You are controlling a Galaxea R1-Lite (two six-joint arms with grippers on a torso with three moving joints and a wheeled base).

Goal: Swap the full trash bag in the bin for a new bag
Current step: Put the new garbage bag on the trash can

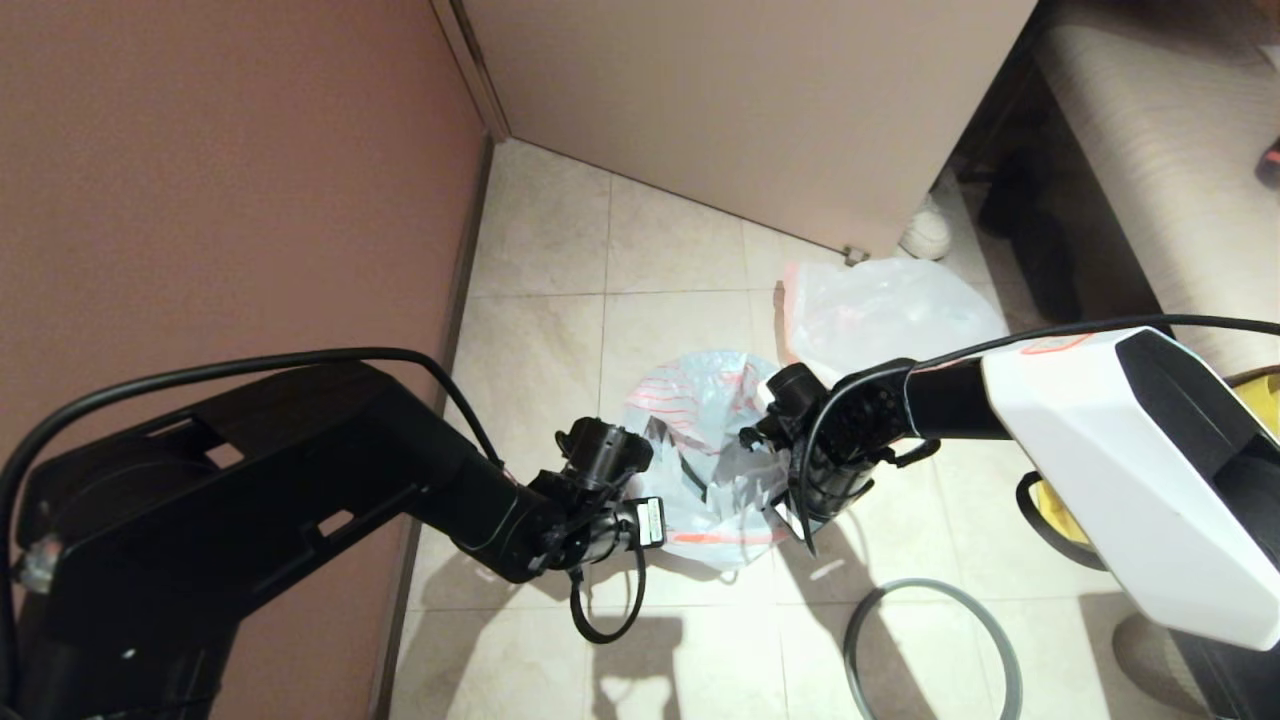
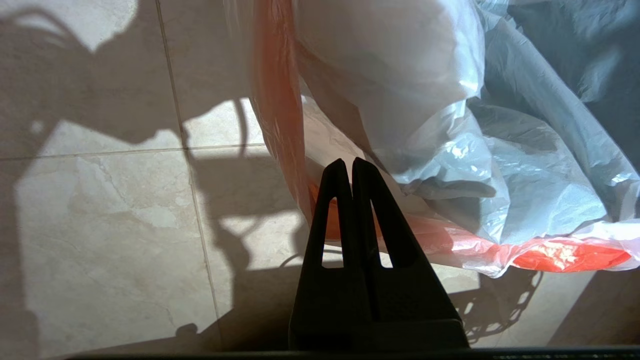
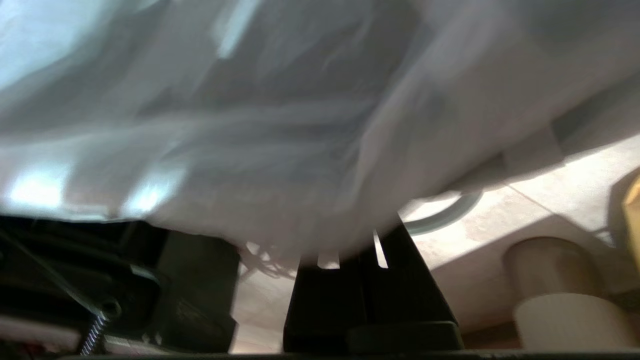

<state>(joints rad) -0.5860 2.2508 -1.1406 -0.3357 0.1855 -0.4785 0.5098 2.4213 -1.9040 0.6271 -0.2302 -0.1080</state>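
The new bag (image 1: 700,420), translucent white with red print and a pink hem (image 2: 550,252), is draped over the bin at the middle of the floor. The bin is almost wholly hidden; only a dark shape (image 1: 690,470) shows through the film. My left gripper (image 2: 348,165) is shut at the bag's near-left hem, which bends into a corner at the fingers. My right gripper (image 3: 360,247) is shut at the bag's right side, its tips buried under the film. The full trash bag (image 1: 885,310) lies on the floor behind. The grey hoop (image 1: 930,650) lies on the tiles in front.
A reddish wall (image 1: 230,180) runs close along the left, and a beige door (image 1: 740,110) closes the back. A yellow fabric bag (image 1: 1060,515) sits at the right behind my right arm. A small white round object (image 1: 925,235) rests by the door's corner.
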